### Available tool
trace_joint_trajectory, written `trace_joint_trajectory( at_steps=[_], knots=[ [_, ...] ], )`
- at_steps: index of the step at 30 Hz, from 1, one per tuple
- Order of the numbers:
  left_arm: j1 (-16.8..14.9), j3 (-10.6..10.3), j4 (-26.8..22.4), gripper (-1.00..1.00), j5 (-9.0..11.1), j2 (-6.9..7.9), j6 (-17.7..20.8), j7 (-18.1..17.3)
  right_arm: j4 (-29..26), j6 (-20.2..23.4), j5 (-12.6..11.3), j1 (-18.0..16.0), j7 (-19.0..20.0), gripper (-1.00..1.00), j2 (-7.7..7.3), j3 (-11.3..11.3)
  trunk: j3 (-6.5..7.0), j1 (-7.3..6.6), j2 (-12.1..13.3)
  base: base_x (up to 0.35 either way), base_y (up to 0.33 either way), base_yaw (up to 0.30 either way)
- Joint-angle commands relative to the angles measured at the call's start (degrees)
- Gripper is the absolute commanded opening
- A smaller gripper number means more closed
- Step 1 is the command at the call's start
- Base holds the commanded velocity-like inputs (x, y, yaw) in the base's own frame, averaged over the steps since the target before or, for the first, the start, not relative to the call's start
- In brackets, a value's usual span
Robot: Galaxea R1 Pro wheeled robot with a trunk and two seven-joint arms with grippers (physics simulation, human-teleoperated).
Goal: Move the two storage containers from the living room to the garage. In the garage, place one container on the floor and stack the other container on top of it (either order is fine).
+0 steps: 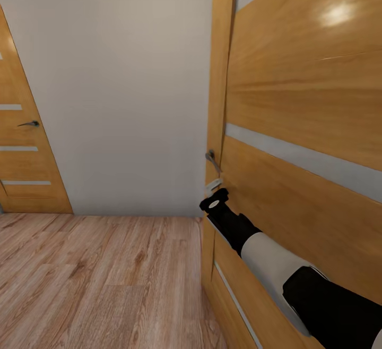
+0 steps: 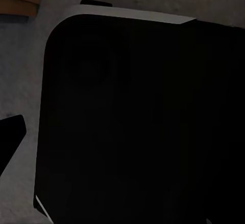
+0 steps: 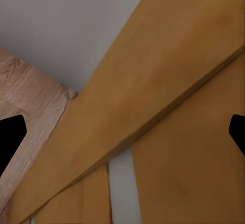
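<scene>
While facing: two wooden doors (image 1: 313, 126), one handle (image 1: 213, 161) each
Right tool (image 3: 122, 134): released, fingertips apart

Even, bright light; glare spot on the door (image 1: 329, 62) (upper right); left wrist view dark, soft blur

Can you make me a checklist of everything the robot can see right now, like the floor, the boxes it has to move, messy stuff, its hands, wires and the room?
Surface: light wood-plank floor, bare where it shows.
Job's things: nothing seen; no red-orange containers in view.
Clutter: nothing seen.
Grippers: right arm reaches toward the near door's handle; the right tool has its fingertips wide apart at the right wrist view's edges, so it is open. Left tool: one dark fingertip shows, state unclear.
Cables: nothing seen.
Surroundings: near wooden door with pale glass strips, a second similar door at far left, plain pale wall between them.
</scene>
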Motion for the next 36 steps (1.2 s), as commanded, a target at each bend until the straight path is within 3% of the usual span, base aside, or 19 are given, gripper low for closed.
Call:
trace_joint_trajectory(
  at_steps=[1,20,36],
  knots=[
    [0.0,0.1,0.0,1.0,0.4,-0.01,-0.1,0.0,0.0,0.4,0.4,-0.1,-0.2,1.0,-0.27,0.2,-0.05,0.0,0.0,0.0,0.0,0.0],
    [0.0,0.1,-0.1,1.0,0.4,-0.02,-0.1,0.0,0.0,0.5,0.4,-0.1,-0.3,1.0,-6.47,-0.3,-0.05,0.0,0.0,0.0,0.0,0.0],
    [0.0,0.1,0.0,1.0,0.4,-0.01,-0.1,0.0,-0.2,0.5,0.4,-0.1,-0.3,1.0,-10.34,-1.4,-0.05,0.0,0.0,0.0,0.0,0.0]
  ],
)
